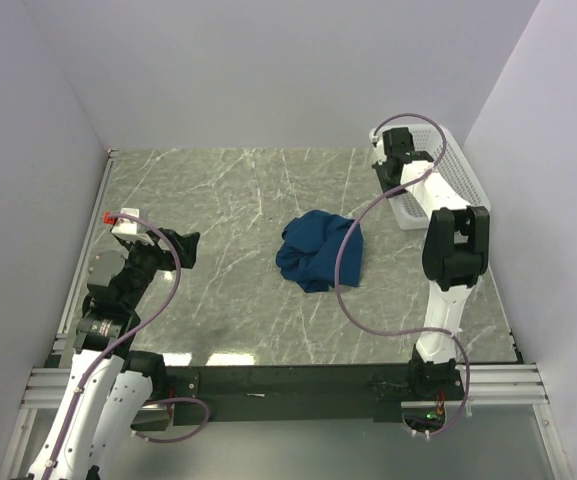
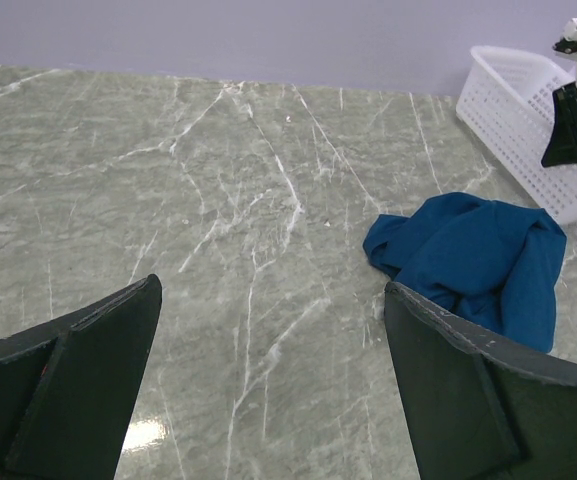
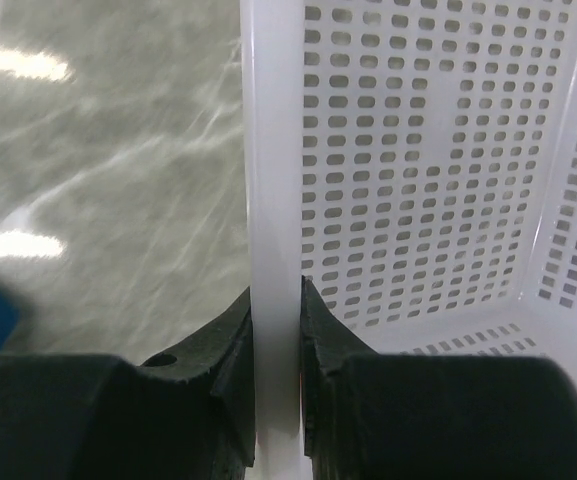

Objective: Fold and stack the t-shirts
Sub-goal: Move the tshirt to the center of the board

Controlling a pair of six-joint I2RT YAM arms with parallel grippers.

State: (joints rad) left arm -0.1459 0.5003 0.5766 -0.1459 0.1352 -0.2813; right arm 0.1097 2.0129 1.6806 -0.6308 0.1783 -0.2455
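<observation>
Over on the left we are holding our left gripper point(image 2: 270, 290) high above the marble table point(image 1: 218, 190). Its two dark fingers point(image 2: 78, 380) are spread wide, and nothing is sitting between them. It is facing across the stone toward the t-shirt point(image 1: 318, 250), which is lying in a crumpled blue heap near the middle of the table, a little right of centre. The shirt is lying well apart from that gripper.

Further right, we are stretching our right arm point(image 1: 453, 250) out to the white mesh basket point(image 1: 460, 175), which is standing at the table's far right side. There our right gripper point(image 3: 276, 300) is clamping the basket's wall at the rim. One finger is pressing on the table side and the other inside.
</observation>
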